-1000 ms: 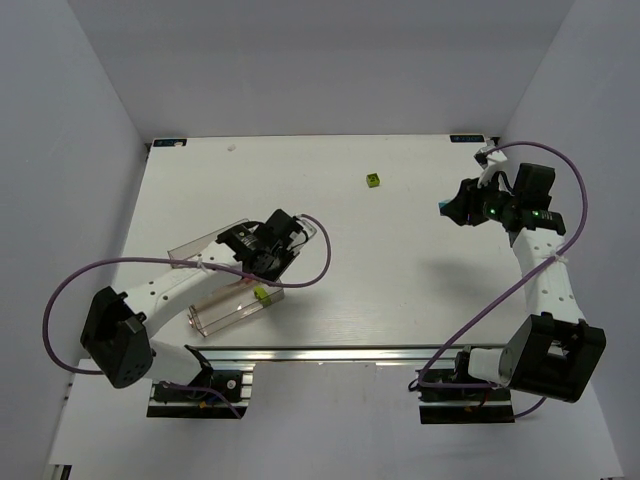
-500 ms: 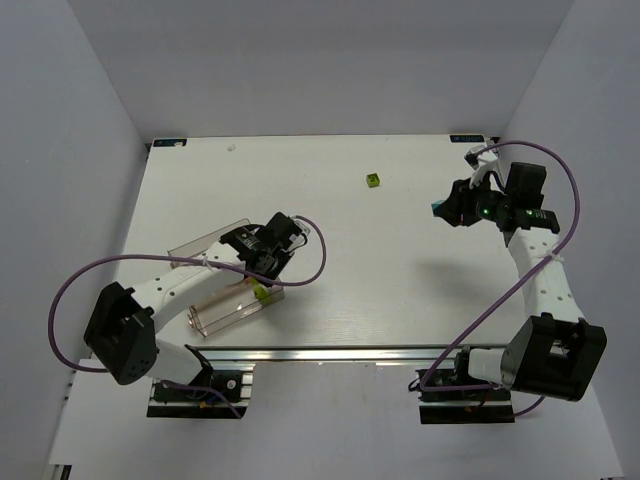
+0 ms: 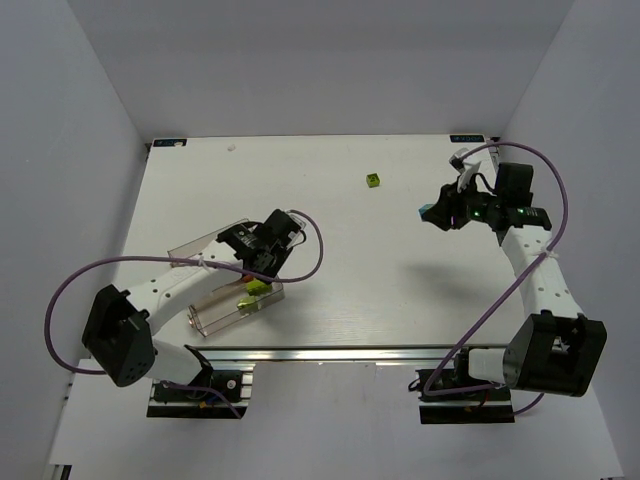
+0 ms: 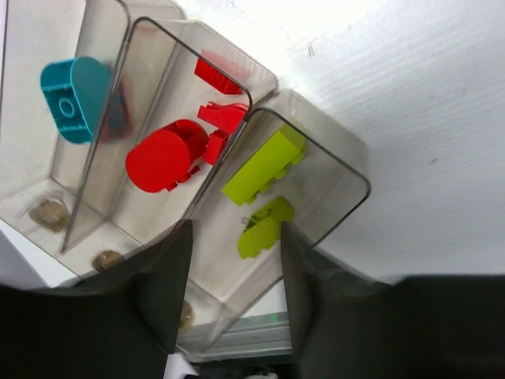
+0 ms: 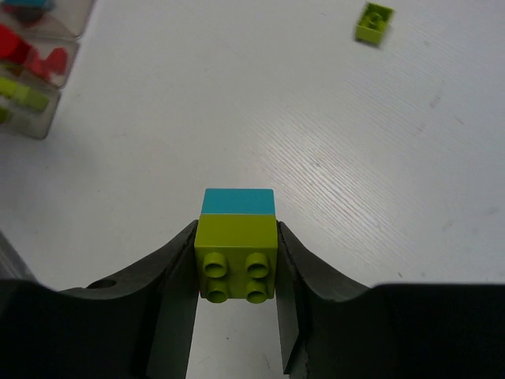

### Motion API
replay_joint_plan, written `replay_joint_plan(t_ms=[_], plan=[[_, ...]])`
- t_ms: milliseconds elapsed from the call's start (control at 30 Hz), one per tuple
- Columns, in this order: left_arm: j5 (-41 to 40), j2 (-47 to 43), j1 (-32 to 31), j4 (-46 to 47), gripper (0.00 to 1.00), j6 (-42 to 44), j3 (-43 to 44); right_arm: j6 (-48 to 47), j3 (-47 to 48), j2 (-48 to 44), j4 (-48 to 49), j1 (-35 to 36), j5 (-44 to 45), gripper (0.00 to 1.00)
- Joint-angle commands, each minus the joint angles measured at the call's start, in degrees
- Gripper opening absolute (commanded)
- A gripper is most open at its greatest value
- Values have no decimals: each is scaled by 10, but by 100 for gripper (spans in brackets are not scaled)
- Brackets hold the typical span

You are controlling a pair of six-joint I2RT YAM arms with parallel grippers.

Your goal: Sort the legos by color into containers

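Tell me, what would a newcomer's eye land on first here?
The clear containers by the left arm stand out: a cyan brick, red bricks and lime bricks each sit in their own trough, below the open left gripper. On the right side, the right gripper grips a lime-and-cyan brick stack in the air. A lone lime brick lies far back on the table.

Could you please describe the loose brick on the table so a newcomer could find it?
On the white table, look toward the far edge, right of centre. A lime-green brick sits there alone; all others are in the clear tray or the right hand.
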Motion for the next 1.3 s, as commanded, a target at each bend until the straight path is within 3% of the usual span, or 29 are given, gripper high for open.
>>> replay_joint_plan(t_ms=[0, 33, 67, 167, 267, 300, 433, 533, 567, 667, 1033, 1267], plan=[[9, -32, 2, 7, 44, -18, 62, -83, -13, -8, -29, 12, -137, 0], [29, -42, 2, 21, 29, -32, 69, -112, -18, -16, -51, 20, -171, 0], [61, -53, 2, 65, 7, -35, 71, -183, -20, -19, -68, 30, -201, 0], [206, -105, 2, 168, 5, -79, 41, -306, -40, -40, -121, 63, -284, 0], [280, -121, 2, 293, 40, -180, 14, -382, -67, -59, -114, 87, -300, 0], [290, -119, 2, 314, 65, -205, 10, -400, -80, -66, -100, 94, -301, 0], [409, -86, 2, 416, 86, -298, -8, -441, -107, -89, -64, 127, -312, 0], [489, -56, 7, 511, 89, -366, -32, -484, -140, -114, -28, 147, -326, 0], [509, -43, 8, 583, 90, -385, -51, -502, -147, -120, -26, 152, -340, 0], [585, -11, 14, 723, 96, -471, -91, -579, -133, -111, -65, 161, -360, 0], [661, 66, 19, 1081, 94, -659, -163, -427, -132, -108, 52, 168, -386, 0], [672, 104, 19, 1133, 91, -701, -163, -366, -114, -106, 79, 169, -400, 0]])
